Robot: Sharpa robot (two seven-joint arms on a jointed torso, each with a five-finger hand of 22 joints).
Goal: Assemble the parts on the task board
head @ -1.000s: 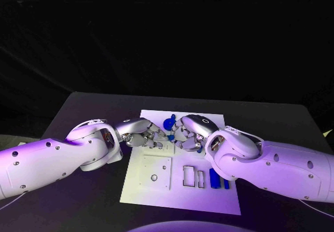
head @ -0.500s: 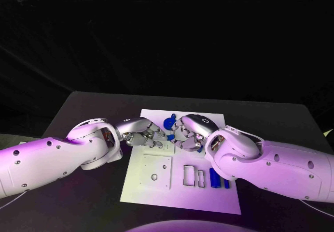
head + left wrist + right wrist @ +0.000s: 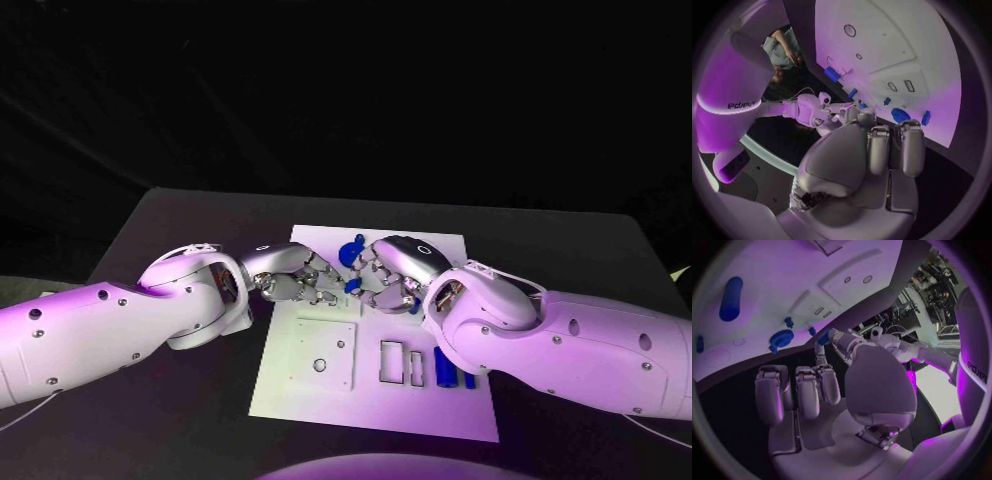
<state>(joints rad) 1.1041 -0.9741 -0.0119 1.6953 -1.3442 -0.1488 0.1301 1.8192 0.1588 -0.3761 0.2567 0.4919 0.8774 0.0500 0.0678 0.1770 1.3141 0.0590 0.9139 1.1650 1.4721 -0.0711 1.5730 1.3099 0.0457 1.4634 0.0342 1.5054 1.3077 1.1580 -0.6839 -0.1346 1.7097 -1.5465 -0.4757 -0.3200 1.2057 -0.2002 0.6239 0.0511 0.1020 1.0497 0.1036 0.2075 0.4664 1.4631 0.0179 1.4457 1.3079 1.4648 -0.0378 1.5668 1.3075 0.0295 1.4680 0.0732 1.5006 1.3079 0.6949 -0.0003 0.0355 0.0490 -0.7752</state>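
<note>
The white task board (image 3: 433, 250) lies mid-table, and both hands meet over its far half. My left hand (image 3: 293, 280) and right hand (image 3: 389, 272) face each other with fingertips together, pinching a small blue part (image 3: 351, 287) between them. The right wrist view shows the left hand's fingertips on that blue part (image 3: 822, 337). In the left wrist view the right hand (image 3: 817, 112) reaches to the same part (image 3: 854, 94). A blue gear (image 3: 351, 250) sits on the board just beyond the hands. Two blue bars (image 3: 444, 368) lie at the near right, beside empty slots (image 3: 391, 362).
A raised white plate with holes (image 3: 320, 355) takes up the board's near left. A blue cylinder (image 3: 729, 299) and a small blue peg (image 3: 789, 321) lie on the board. Bare black table (image 3: 188, 220) surrounds the board; both arms cross its side edges.
The two hands have closed in on each other a little, the right hand shifting slightly toward the left. The parts on the board have not moved.
</note>
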